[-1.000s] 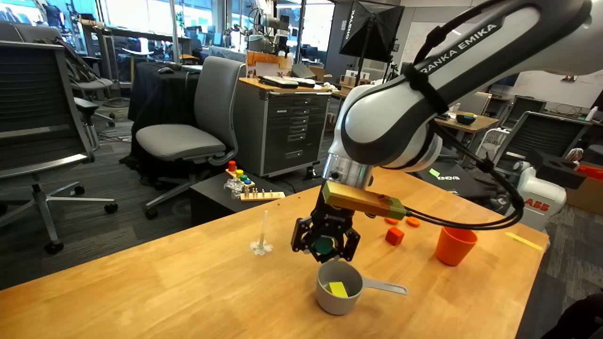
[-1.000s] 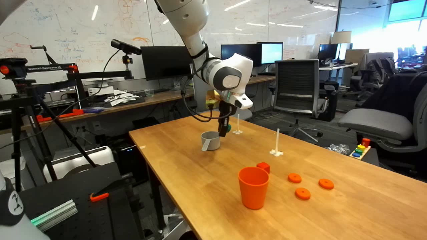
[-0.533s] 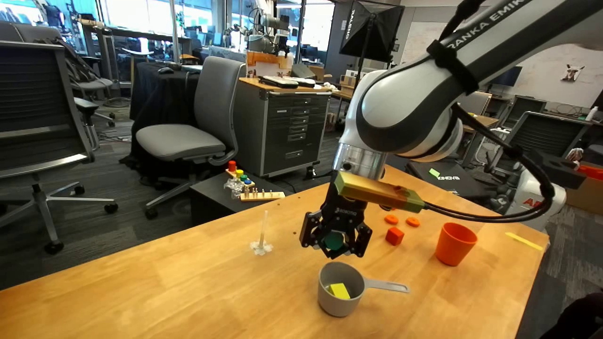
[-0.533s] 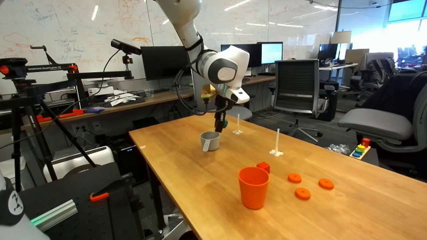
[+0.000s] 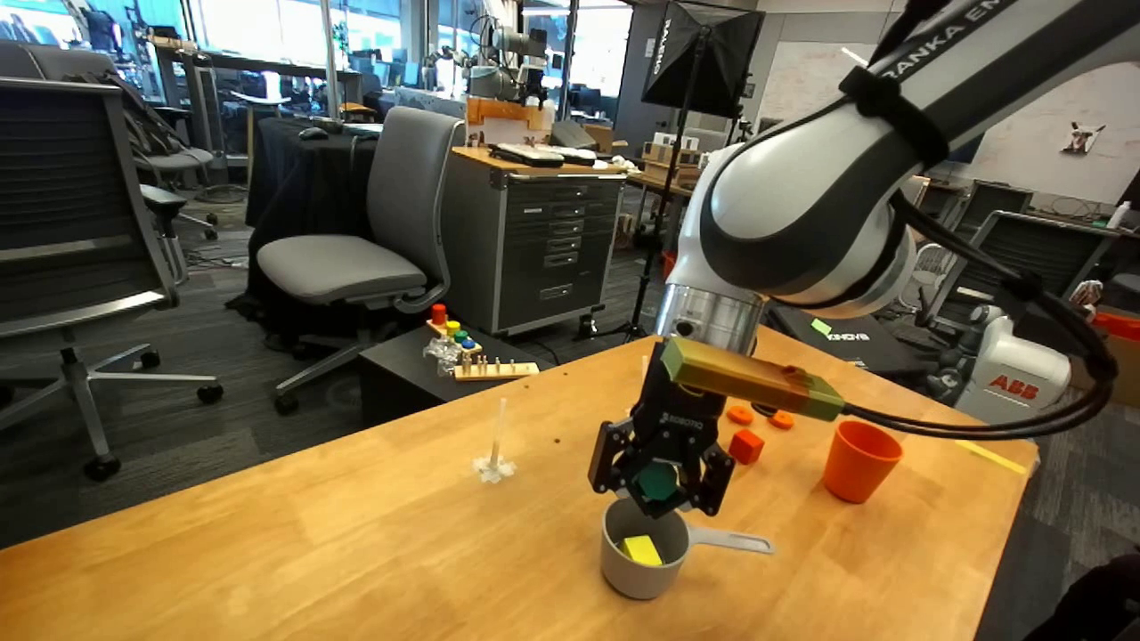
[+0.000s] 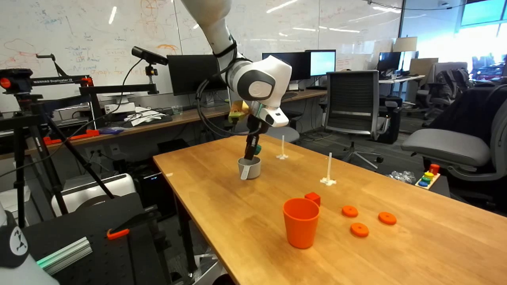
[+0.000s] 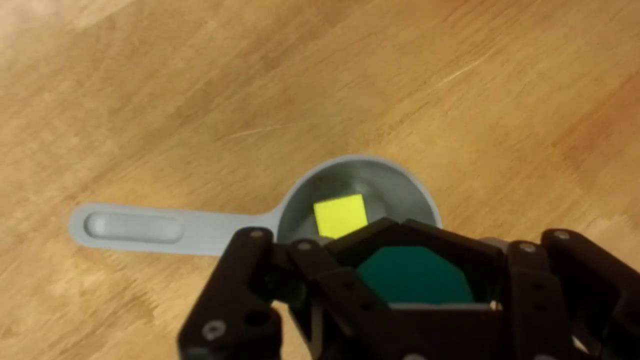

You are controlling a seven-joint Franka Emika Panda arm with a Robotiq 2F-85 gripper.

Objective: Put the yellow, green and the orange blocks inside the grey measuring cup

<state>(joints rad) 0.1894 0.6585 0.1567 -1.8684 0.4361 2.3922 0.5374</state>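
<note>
The grey measuring cup (image 5: 623,574) stands upright on the table; it also shows in an exterior view (image 6: 255,171) and the wrist view (image 7: 406,192). A yellow block (image 5: 641,550) lies inside it, also seen in the wrist view (image 7: 341,216). My gripper (image 5: 656,514) is shut on a green block (image 5: 657,482), its fingers wrapped around it with tips nearly meeting. The green block also shows in an exterior view (image 6: 258,149) and the wrist view (image 7: 415,275). The gripper is over the cup's far rim. A red-orange block (image 5: 746,446) sits on the table, apart from the cup.
An orange cup (image 6: 301,223) stands by the red-orange block. Several flat orange discs (image 6: 359,230) lie near it. Thin white upright rods (image 6: 329,168) are fixed to the table (image 6: 253,209). A grey chair (image 5: 356,258) stands beyond the table edge.
My gripper, still holding the green block, rose a little, then came down and across toward the measuring cup. The cup shifted very slightly early on. The yellow block stays inside it.
</note>
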